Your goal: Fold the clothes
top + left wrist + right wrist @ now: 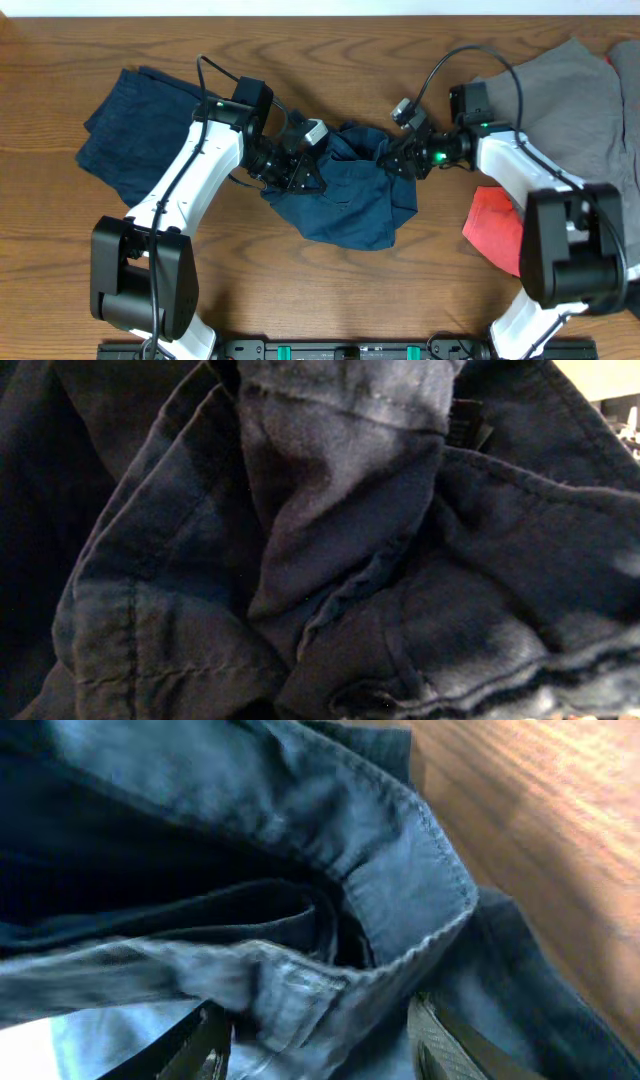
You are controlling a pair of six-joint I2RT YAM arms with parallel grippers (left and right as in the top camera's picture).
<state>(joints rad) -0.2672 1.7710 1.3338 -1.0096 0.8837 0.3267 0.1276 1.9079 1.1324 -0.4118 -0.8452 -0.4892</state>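
— Starting leftward, what is held?
— The navy shorts (pixel 350 205), bunched at mid-table, are clenched at their left edge by the left gripper (pixel 292 168); the right gripper (pixel 400 158) is parted at the waistband (pixel 410 870).
— Handling?
— Limp, light cloth is judged likely; the stitched waistband is best pinched.

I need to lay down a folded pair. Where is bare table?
Bare table: the near strip in front of the middle navy garment, and the far edge behind it. Crowded: the right side, under the grey garment and red garment.
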